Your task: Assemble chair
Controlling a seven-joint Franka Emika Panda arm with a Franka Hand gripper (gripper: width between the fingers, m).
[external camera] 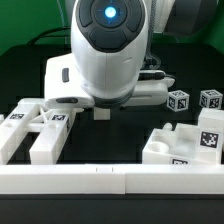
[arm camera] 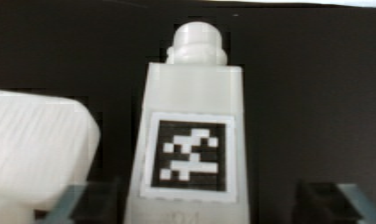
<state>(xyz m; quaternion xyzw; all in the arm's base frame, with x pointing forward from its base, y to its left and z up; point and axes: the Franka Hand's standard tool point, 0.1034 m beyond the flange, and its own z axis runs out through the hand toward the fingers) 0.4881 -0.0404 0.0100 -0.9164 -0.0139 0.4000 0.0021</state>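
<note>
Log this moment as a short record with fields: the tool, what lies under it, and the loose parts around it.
tool: open, one finger on each side of the bar leg, a gap on both sides
bar leg: white, square tag on top, rounded peg at one end, lying on the black table
neighbour: ribbed white part beside the bar leg, apart from it
left group: tagged white parts at the exterior view's left
right group: tagged white blocks at the exterior view's right
held: nothing, as far as the wrist view shows
</note>
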